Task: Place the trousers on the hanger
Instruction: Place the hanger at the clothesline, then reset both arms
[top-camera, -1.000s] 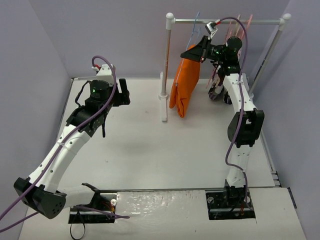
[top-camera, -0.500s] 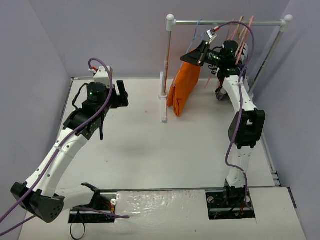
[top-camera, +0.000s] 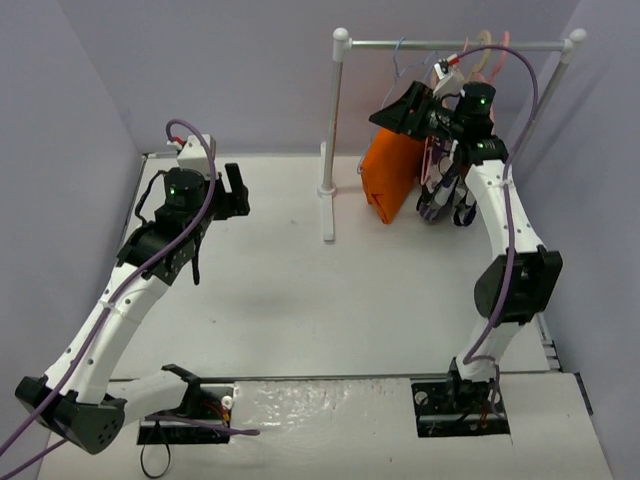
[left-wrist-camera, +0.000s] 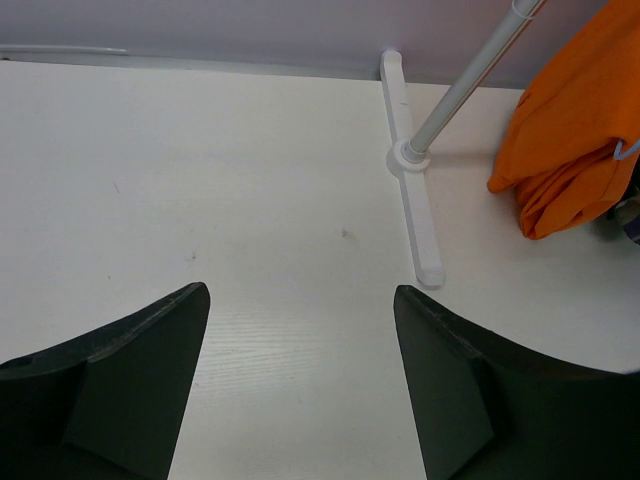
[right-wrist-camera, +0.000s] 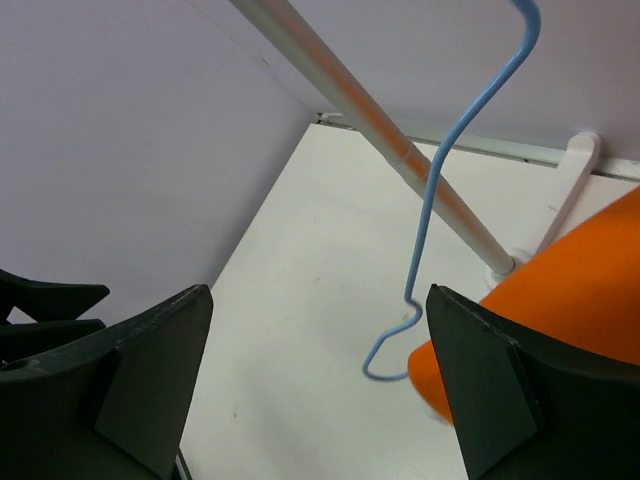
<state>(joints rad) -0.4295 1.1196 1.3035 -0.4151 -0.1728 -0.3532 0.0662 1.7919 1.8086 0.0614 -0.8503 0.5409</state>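
The orange trousers (top-camera: 392, 175) hang folded from the light-blue hanger (top-camera: 399, 55), whose hook reaches up to the rack's rail (top-camera: 450, 43). My right gripper (top-camera: 390, 110) is open just in front of them, high up by the rail. In the right wrist view the hanger's wire (right-wrist-camera: 440, 190) runs down between the spread fingers without touching either, and the trousers (right-wrist-camera: 570, 290) sit beside the right finger (right-wrist-camera: 500, 390). My left gripper (top-camera: 232, 192) is open and empty over the table's left part. From the left wrist, the trousers (left-wrist-camera: 570, 140) show at far right.
The rack's left post (top-camera: 331, 130) stands on a white foot (left-wrist-camera: 415, 200). Pink hangers (top-camera: 490, 50) hang further right on the rail. A patterned garment (top-camera: 445, 200) hangs behind the right forearm. Pale lavender walls close in on the left, back and right.
My right gripper has opened and let go of the hanger. The right arm shifted right, and the trousers swung right under the rail. The left arm drew back a little.
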